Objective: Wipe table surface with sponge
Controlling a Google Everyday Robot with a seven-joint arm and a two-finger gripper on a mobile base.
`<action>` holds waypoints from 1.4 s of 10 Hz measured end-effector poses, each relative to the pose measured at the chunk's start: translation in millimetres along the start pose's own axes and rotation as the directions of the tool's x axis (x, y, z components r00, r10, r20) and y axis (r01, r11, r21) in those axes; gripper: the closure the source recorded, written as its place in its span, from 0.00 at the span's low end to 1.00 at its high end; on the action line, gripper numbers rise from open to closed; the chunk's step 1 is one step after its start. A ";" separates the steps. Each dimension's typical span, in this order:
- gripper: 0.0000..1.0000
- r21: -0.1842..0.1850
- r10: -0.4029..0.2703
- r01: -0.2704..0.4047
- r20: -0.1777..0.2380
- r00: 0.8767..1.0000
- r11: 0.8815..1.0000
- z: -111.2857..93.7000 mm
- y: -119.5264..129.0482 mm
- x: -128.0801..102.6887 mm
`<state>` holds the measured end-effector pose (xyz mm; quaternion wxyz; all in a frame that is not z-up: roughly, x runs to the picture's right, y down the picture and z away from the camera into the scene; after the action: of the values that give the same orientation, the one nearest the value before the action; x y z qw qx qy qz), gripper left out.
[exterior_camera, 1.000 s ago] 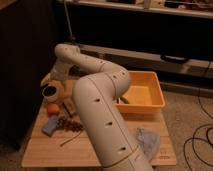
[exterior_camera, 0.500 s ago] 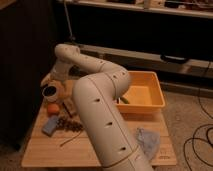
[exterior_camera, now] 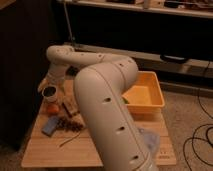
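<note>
A blue sponge (exterior_camera: 51,126) lies flat on the wooden table (exterior_camera: 55,152) near its left edge. Next to it on the right is a bunch of dark grapes (exterior_camera: 70,124). My gripper (exterior_camera: 48,84) is at the back left of the table, at the end of the white arm (exterior_camera: 107,95). It hangs just above a white cup (exterior_camera: 50,92) and is well behind the sponge, not touching it. The arm's big lower link hides the middle of the table.
An orange fruit (exterior_camera: 52,108) sits between the cup and the sponge. A yellow bin (exterior_camera: 143,95) stands at the table's right back. A pale blue cloth (exterior_camera: 151,141) lies at the front right. A dark cabinet stands to the left, and cables lie on the floor at the right.
</note>
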<state>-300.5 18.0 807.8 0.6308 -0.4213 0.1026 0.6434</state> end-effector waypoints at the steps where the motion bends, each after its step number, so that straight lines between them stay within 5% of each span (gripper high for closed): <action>1: 0.20 0.000 0.000 0.000 -0.006 1.000 1.000 2.9 2.3 12.3; 6: 0.20 0.078 0.030 -0.027 -0.035 0.999 0.997 48.4 11.5 60.1; 9: 0.20 0.111 0.037 -0.033 -0.031 0.999 0.993 59.3 20.7 83.5; 12: 0.20 0.107 0.044 -0.039 -0.039 0.998 0.993 68.0 19.5 99.5; 14: 0.20 0.058 0.042 -0.040 -0.028 0.999 0.998 70.3 20.5 114.8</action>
<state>-330.6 144.1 766.3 0.6279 -0.4102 0.1389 0.6467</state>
